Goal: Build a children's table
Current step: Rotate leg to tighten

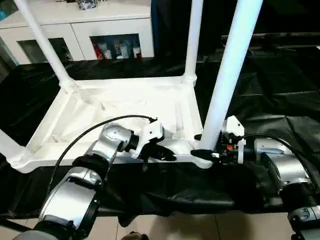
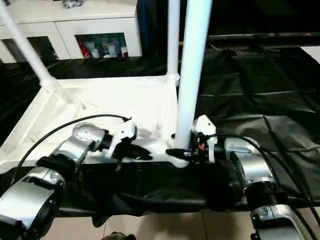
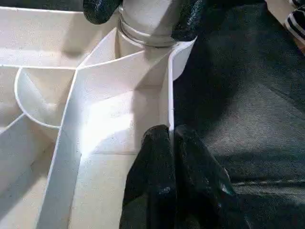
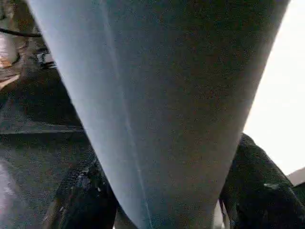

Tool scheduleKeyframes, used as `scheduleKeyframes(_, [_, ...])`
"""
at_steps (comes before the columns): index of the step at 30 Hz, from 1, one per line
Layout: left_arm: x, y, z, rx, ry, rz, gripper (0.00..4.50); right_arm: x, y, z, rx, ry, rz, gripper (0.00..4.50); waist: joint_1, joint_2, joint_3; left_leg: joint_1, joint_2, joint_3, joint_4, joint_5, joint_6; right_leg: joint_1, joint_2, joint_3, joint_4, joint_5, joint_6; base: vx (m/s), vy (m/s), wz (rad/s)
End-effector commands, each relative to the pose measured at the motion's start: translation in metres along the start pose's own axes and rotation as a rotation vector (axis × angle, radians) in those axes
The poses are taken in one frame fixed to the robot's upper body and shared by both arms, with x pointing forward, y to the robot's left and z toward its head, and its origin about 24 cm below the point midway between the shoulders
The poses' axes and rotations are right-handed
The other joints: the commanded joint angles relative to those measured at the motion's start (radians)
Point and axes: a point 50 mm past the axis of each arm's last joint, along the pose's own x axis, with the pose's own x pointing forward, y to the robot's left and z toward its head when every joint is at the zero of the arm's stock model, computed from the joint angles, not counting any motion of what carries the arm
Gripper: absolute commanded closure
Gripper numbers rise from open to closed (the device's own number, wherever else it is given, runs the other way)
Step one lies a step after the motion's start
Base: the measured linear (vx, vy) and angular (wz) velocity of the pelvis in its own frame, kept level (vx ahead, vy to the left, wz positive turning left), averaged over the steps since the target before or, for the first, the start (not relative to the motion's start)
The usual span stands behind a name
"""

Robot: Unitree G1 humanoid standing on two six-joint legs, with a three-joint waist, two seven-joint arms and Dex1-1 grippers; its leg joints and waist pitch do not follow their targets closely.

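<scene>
The white tabletop (image 1: 125, 107) lies upside down on the black-draped work table, ribs facing up. Legs stand in its far left (image 1: 45, 45), far right (image 1: 192, 40) and near right (image 1: 230, 75) corner sockets; a fourth leg (image 1: 7, 146) shows at the near left edge. My left gripper (image 1: 162, 152) is shut on the tabletop's near rim (image 3: 169, 95), one finger on each side of the thin wall. My right gripper (image 1: 205, 152) is shut on the base of the near right leg (image 4: 157, 95), just above its socket, with its fingers (image 4: 81, 195) on either side.
A white cabinet (image 1: 100, 27) with glass doors stands behind the work table. The black drape (image 1: 270, 90) stretches to the right of the tabletop. Tiled floor (image 1: 200, 227) shows below the table's near edge. A striped shoe (image 3: 296, 19) is at the edge of the left wrist view.
</scene>
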Motion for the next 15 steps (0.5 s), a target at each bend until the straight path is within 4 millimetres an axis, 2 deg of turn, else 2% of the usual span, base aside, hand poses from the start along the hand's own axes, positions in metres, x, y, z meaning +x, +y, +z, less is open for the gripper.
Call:
scheduleKeyframes(1, [-0.001, -0.001, 0.006, 0.01, -0.049, -0.023, 4.5, 0.005, 0.005, -0.002, 0.009, 0.021, 0.047, 2.13, 0.002, -0.029, -0.063, 0.027, 0.063, -0.034, -0.065, -0.264, 0.097, 0.04, -0.056, 0.033, -0.07, -0.2, -0.262, 0.0, 0.0, 0.0])
scheduleKeyframes(4, [0.0, 0.0, 0.006, 0.007, -0.054, -0.01, 4.5, 0.007, 0.008, -0.003, 0.024, 0.021, 0.059, 2.15, 0.003, -0.03, -0.064, 0.027, 0.063, -0.034, -0.064, -0.252, 0.098, 0.04, -0.055, 0.034, -0.069, -0.199, -0.257, 0.0, 0.0, 0.0])
scheduleKeyframes(7, [0.004, 0.006, 0.009, 0.004, -0.05, 0.09, 4.5, 0.011, 0.006, -0.008, 0.039, 0.022, -0.007, 2.16, 0.003, -0.029, -0.063, 0.028, 0.063, -0.034, -0.064, -0.261, 0.09, 0.038, -0.055, 0.033, -0.072, -0.218, -0.253, 0.0, 0.0, 0.0])
scheduleKeyframes(8, [0.006, 0.01, 0.01, -0.006, -0.039, 0.149, 4.5, 0.013, 0.002, -0.011, 0.046, 0.031, -0.072, 2.16, 0.001, -0.025, -0.063, 0.028, 0.064, -0.036, -0.066, -0.267, 0.079, 0.035, -0.054, 0.034, -0.071, -0.227, -0.249, 0.0, 0.0, 0.0])
scheduleKeyframes(10, [0.009, 0.017, 0.014, -0.024, -0.037, 0.245, 4.5, 0.018, -0.007, -0.016, 0.068, 0.05, -0.22, 2.16, -0.002, -0.027, -0.061, 0.029, 0.062, -0.035, -0.067, -0.282, 0.066, 0.034, -0.053, 0.033, -0.074, -0.245, -0.246, 0.0, 0.0, 0.0])
scheduleKeyframes(11, [0.013, 0.022, 0.018, -0.038, -0.043, 0.308, 4.5, 0.021, -0.015, -0.02, 0.092, 0.059, -0.337, 2.16, -0.011, -0.024, -0.06, 0.032, 0.059, -0.038, -0.07, -0.317, 0.031, 0.031, -0.055, 0.033, -0.077, -0.3, -0.238, 0.0, 0.0, 0.0])
scheduleKeyframes(14, [0.019, 0.027, 0.023, -0.047, -0.041, 0.393, 4.5, 0.027, -0.022, -0.023, 0.161, 0.03, -0.499, 2.24, -0.021, -0.028, -0.058, 0.032, 0.057, -0.042, -0.075, -0.347, 0.013, 0.035, -0.054, 0.032, -0.083, -0.34, -0.212, 0.0, 0.0, 0.0])
scheduleKeyframes(15, [0.022, 0.029, 0.026, -0.055, -0.041, 0.429, 4.5, 0.03, -0.024, -0.025, 0.189, 0.019, -0.564, 2.38, -0.025, -0.023, -0.059, 0.037, 0.057, -0.04, -0.075, -0.361, 0.01, 0.028, -0.051, 0.036, -0.085, -0.321, -0.214, 0.0, 0.0, 0.0])
